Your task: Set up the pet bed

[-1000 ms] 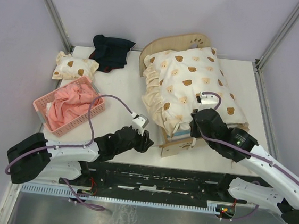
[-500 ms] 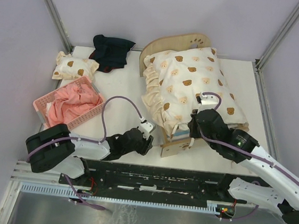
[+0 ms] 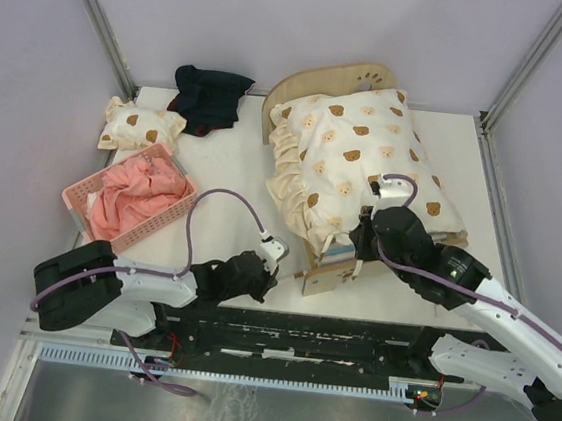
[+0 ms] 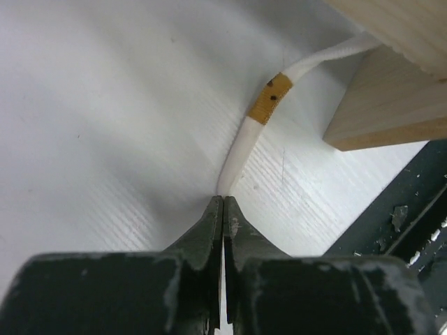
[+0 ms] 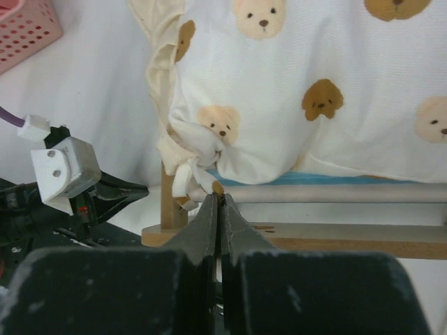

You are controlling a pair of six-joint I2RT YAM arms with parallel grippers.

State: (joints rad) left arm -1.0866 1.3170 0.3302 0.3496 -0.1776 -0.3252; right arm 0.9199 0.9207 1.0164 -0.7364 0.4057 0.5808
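fastening the quilt [image 3: 352, 153] onto the pet bed [image 3: 330, 78], which sits mid-counter [image 3: 231, 155] beneath it. my left jaws are clamped on the white tie cord [image 4: 244, 139] by the footboard [image 4: 380, 105]; my right jaws are pressed together at the knot [image 5: 188, 174]. next, i reckon: draw the cord taut, gently.

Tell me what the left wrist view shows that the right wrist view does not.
Only the left wrist view: a white tie with a tan band, pinched by the shut left gripper. Only the right wrist view: the shut right gripper, the bear-print quilt, the blue mattress edge, a corner of the pink basket. Both: the left gripper, wood of the pet bed, the white table.
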